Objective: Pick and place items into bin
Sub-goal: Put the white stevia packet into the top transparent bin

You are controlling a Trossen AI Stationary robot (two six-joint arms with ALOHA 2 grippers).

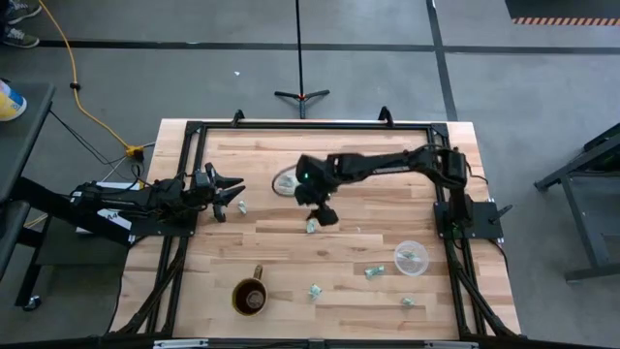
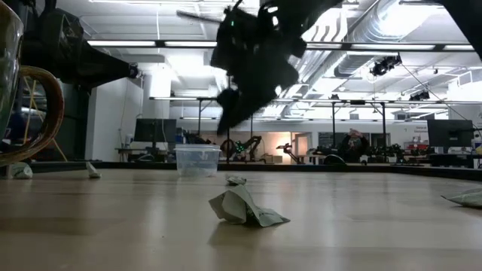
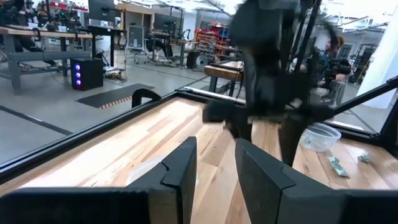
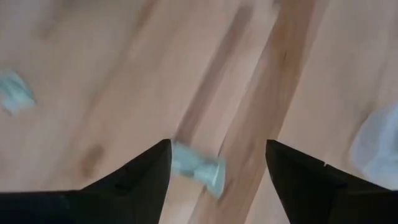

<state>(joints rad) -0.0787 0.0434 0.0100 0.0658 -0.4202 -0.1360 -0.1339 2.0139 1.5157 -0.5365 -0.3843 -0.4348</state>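
Right gripper [image 4: 217, 163] hovers spread wide, a wrapped item [image 4: 198, 168] on the table between its fingers, so the pick seems underway; next, I judge: descend and close.

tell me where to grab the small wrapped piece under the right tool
Take the small pale green-and-white wrapped piece across its narrow middle, coming straight down from above. It lies flat on the wooden table with twisted ends flaring out, and the right tool is open with its fingers either side of it.
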